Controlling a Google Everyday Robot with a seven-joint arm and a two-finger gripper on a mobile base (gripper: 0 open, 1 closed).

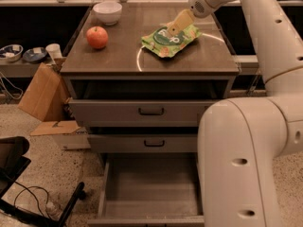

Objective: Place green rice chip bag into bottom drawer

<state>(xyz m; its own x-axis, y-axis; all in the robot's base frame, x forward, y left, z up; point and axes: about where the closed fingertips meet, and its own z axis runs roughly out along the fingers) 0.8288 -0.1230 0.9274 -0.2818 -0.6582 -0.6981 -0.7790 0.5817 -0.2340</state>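
Green rice chip bag (171,41): lying flat on the cabinet top (118,60), upper centre of the frame, right of middle on that surface. Not lifted. Long axis running from lower left to upper right.

Gripper (170,30): reaching down from the upper right, tip over the bag's upper middle, by the dark round logo. Approach roughly in line with the bag's long axis. Contact with the pouch not confirmed either way. Spread or pressed together: cannot tell. Single arm, so no choice of side.

Bottom drawer (149,186): pulled out, lower centre of the frame, almost straight below the bag, interior bare grey. Judged: grasp step in hand; carrying and placing not yet done.

Coming move, as judged: lift off the top, bring toward the frame's lower edge past the cabinet's front, then lower past the top drawer (142,112) and middle drawer (142,143) into the open drawer. Both fronts to be cleared on the way down.

Surroundings: apple (97,37) left of the bag, well apart. White bowl (107,12) near the top's upper left corner, farther off. Neither in the path. Robot's own arm segment (246,164) filling the lower right, overlapping the drawer's right edge in view. Cardboard box (40,96) on the floor at left, apart from the drawer.

Risk, as judged: flat crinkly pouch, little to pinch; slip likely if caught only by a fold.
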